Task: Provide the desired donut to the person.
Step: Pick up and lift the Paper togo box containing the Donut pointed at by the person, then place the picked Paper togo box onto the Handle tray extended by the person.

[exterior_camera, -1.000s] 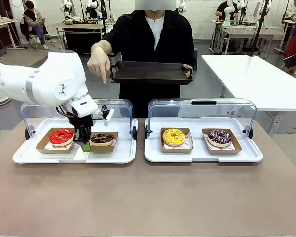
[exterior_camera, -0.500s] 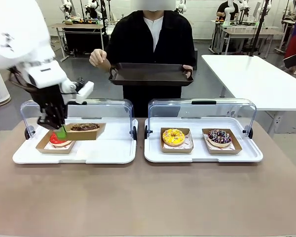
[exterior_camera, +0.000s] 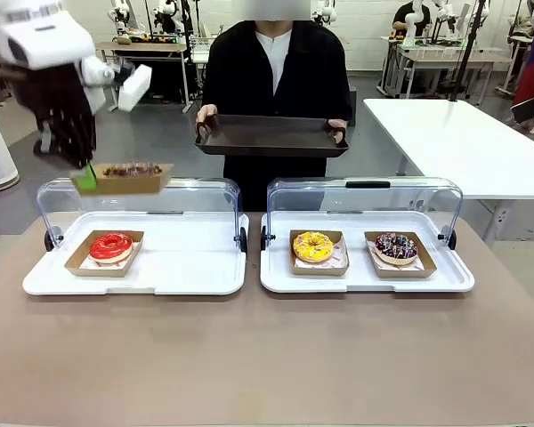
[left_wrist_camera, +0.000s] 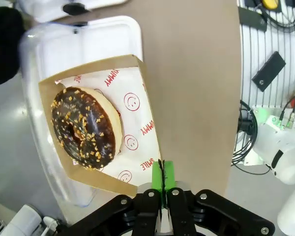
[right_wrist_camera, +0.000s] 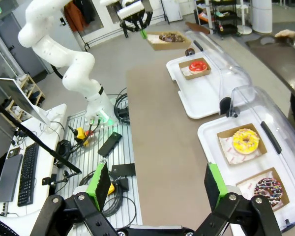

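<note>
The chocolate donut in its cardboard boat is gripped at the boat's edge by the clenched left pincer, high above the bench, to the left of the person's dark tray. The right pincer is spread open.

Robotics lab: white worktable, keyboard, loose cables (open hall).

Brown matte tabletop. Two white rectangular plastic trays sit directly on it, side by side and just apart, towards the far edge: left tray, right tray. Clear domed lids stand swung open behind each.
</note>
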Controlling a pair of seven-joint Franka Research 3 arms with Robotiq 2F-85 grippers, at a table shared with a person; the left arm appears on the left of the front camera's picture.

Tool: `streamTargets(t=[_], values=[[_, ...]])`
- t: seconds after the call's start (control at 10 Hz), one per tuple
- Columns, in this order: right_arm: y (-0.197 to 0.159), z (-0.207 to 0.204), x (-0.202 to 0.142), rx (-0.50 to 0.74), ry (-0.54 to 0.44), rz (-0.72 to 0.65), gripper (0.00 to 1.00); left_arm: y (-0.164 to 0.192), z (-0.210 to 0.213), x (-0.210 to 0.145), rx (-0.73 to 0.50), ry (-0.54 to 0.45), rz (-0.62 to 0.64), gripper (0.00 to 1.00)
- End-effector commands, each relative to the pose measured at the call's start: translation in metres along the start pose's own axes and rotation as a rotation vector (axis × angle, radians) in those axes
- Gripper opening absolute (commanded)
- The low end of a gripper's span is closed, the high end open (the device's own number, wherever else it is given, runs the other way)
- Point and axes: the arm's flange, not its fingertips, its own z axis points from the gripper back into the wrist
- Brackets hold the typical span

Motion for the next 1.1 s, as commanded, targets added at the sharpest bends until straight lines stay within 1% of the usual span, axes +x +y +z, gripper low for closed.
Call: streamTargets(t=[0.0, 0.1, 0.2, 0.3, 0.5, 0.6, 1.0], values=[[0.000, 0.000, 0.000, 0.011, -0.009, 0.004, 1.00, 0.027, 0.025, 0.021, 0.016, 0.061, 0.049, 0.00], [0.000, 0.000, 0.000, 0.011, -0.009, 0.004, 1.00, 0.037, 0.035, 0.024, 0.040, 0.046, 0.026, 0.00], [0.000, 0.000, 0.000, 0.011, -0.009, 0.004, 1.00, 0.047, 0.039, 0.023, 0.035, 0.028, -0.006, 0.00], [0.000, 0.000, 0.000, 0.011, -0.009, 0.004, 1.00, 0.057, 0.041, 0.021, 0.026, 0.028, -0.013, 0.00], [0.000, 0.000, 0.000, 0.011, -0.009, 0.004, 1.00, 0.061, 0.039, 0.016, 0.033, 0.018, -0.046, 0.00], [0.000, 0.000, 0.000, 0.011, -0.009, 0.004, 1.00, 0.056, 0.037, 0.024, 0.039, 0.006, 0.007, 0.00], [0.000, 0.000, 0.000, 0.011, -0.009, 0.004, 1.00, 0.056, 0.037, 0.024, 0.039, 0.006, 0.007, 0.00]])
